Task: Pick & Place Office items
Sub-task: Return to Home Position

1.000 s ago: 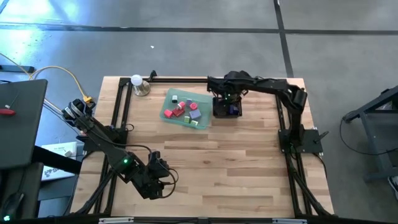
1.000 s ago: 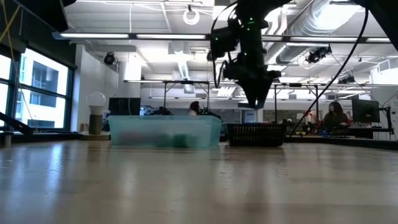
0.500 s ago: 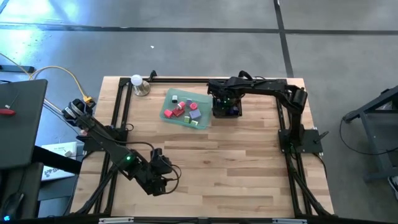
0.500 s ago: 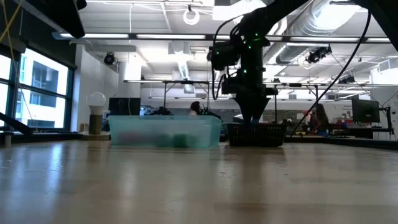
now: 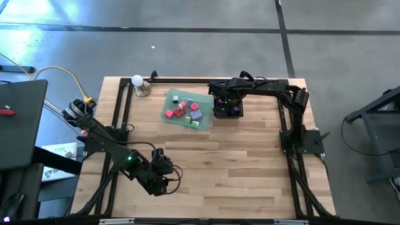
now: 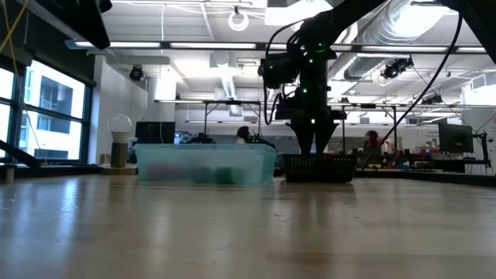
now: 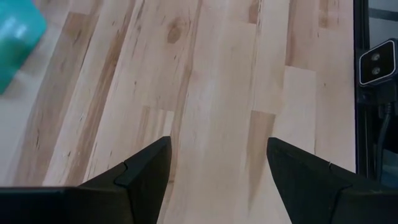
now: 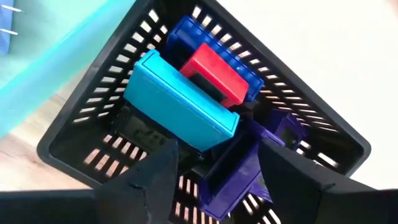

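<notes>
Several office items, red, pink, purple, green and white, lie in the translucent green tray (image 5: pixel 187 107) at the table's far middle. Right of it stands the black mesh basket (image 5: pixel 228 110). In it lie a teal block (image 8: pixel 180 102), a red block (image 8: pixel 214 78), a blue piece (image 8: pixel 186 34) and purple pieces (image 8: pixel 233 171). My right gripper (image 8: pixel 217 168) points down into the basket's mouth (image 6: pixel 314 151), open, with the pieces below its fingers. My left gripper (image 7: pixel 217 162) hovers open over bare wood at the table's near left (image 5: pixel 169 178).
A small lamp with a white bulb (image 5: pixel 139 84) stands at the table's far left corner. Black frame rails (image 5: pixel 119 112) run along the table's left, right and far edges. Bare wood spreads across the table's near half (image 5: pixel 231 169). People sit in the room beyond (image 6: pixel 372 147).
My right gripper has come down from above the basket into its mouth and kept pointing down. In the low view its fingers now stand wider apart than half a second ago.
</notes>
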